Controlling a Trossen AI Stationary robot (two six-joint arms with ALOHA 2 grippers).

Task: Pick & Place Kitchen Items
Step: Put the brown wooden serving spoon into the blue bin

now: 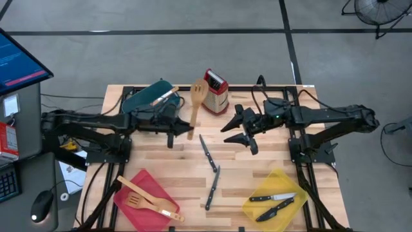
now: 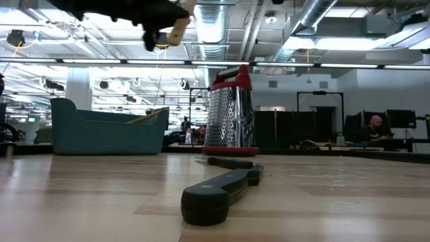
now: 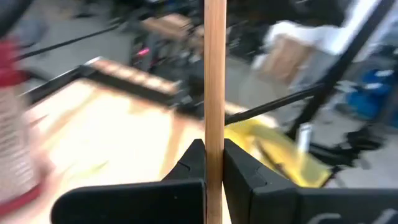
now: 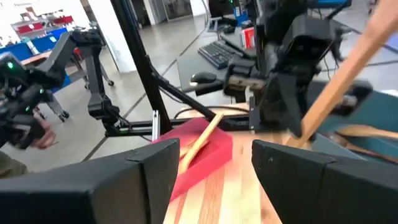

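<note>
My left gripper (image 1: 187, 131) is shut on a light wooden slotted spatula (image 1: 196, 103), which stands roughly upright in the air over the table's middle, head up. Facing it from the right, my right gripper (image 1: 227, 133) is open and holds nothing. Two black-handled knives (image 1: 207, 153) (image 1: 212, 189) lie flat on the table below. More wooden utensils (image 1: 149, 200) lie in the red bin (image 1: 132, 203), and two knives (image 1: 277, 202) lie in the yellow bin (image 1: 293, 183). My left gripper pinches the spatula's handle (image 3: 215, 134) between its two fingers (image 3: 193, 163), close to the handle's lower free end (image 2: 179, 28). The fingers come about level from the table's left and lie across the handle. The spatula is lifted clear of the table, somewhat tilted.
A red-topped steel box grater (image 1: 216, 93) stands at the far middle, close to the spatula's head. A teal bin (image 1: 149, 98) sits at the far left with a wooden utensil in it. A person (image 2: 376, 128) sits in the room beyond the table.
</note>
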